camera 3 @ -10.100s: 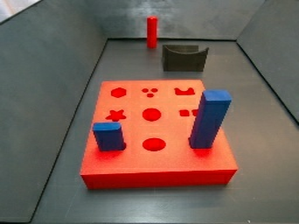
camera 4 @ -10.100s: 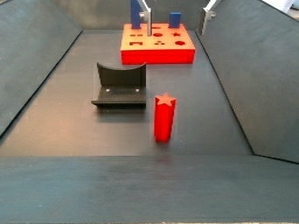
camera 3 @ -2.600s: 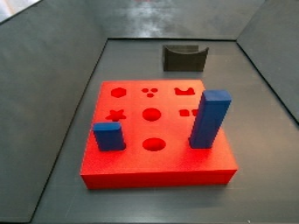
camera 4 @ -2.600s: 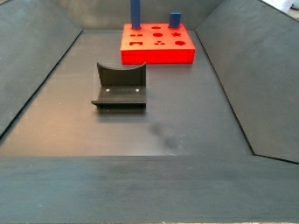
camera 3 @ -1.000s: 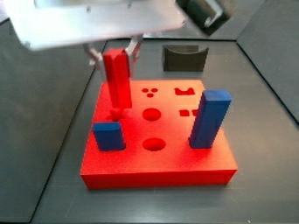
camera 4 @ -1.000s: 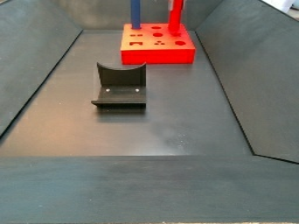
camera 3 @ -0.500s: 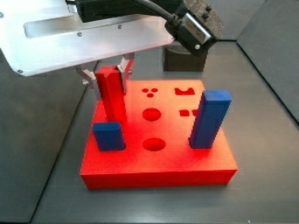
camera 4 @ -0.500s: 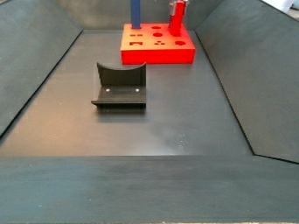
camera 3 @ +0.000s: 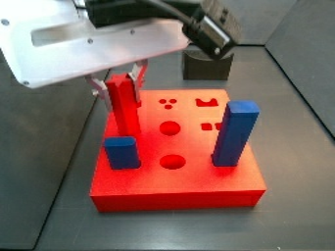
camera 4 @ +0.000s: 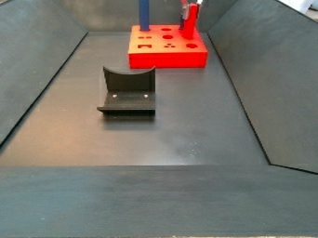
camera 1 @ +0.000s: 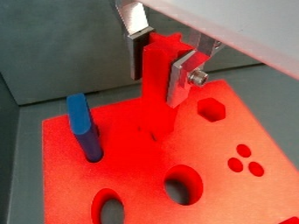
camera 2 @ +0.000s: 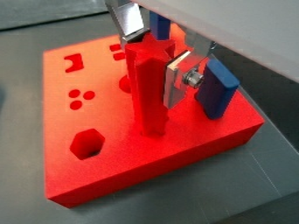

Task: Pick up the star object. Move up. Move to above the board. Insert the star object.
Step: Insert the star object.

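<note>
The star object (camera 1: 156,96) is a slim red peg with a star-shaped top, standing upright. My gripper (camera 1: 160,68) is shut on its upper part, a silver finger (camera 2: 177,80) pressed on either side. Its lower end meets the top face of the board (camera 3: 197,188), a big red slab, at the place of the star hole, which the peg covers. How deep it sits I cannot tell. In both side views the star object (camera 3: 124,108) (camera 4: 191,19) stands at the board's (camera 4: 168,59) edge, under my gripper (camera 3: 120,83). The wrist views show the star object (camera 2: 145,87) and board (camera 2: 70,171) close up.
A short blue block (camera 3: 120,153) stands in the board just beside the peg, a tall blue block (camera 3: 234,134) across the board. Open hexagon (camera 2: 87,143) and round holes (camera 1: 179,186) lie nearby. The fixture (camera 4: 126,90) stands on the dark floor beyond the board. Grey walls ring the floor.
Ten seconds ago the peg stood on the floor near the fixture. In the last second my gripper has come down a little with it over the star hole.
</note>
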Motion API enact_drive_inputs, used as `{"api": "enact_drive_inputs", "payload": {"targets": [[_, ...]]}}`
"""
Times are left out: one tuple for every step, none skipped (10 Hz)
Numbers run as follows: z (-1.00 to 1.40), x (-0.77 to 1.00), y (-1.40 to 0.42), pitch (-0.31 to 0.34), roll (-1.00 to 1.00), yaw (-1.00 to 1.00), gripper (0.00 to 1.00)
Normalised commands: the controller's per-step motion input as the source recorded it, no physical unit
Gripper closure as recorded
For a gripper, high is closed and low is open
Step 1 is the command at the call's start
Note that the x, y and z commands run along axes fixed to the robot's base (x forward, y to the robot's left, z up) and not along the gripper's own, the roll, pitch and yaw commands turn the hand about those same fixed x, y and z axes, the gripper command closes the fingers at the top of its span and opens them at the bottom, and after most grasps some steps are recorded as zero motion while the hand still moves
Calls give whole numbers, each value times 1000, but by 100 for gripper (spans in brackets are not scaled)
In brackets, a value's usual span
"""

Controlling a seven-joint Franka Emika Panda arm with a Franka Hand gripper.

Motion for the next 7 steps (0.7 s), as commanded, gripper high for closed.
{"api": "enact_drive_inputs", "payload": {"targets": [[-543,206,-49,-100,0,0,100],[-703,123,-109,-170,0,-11,100],[-820,0,-163,-219,86,-3,100],[-829,0,-40,-203,94,0,100],[0,51,0,49,27,0,100],[0,0,0,14,0,0,100],[0,0,0,0,0,0,100]]}}
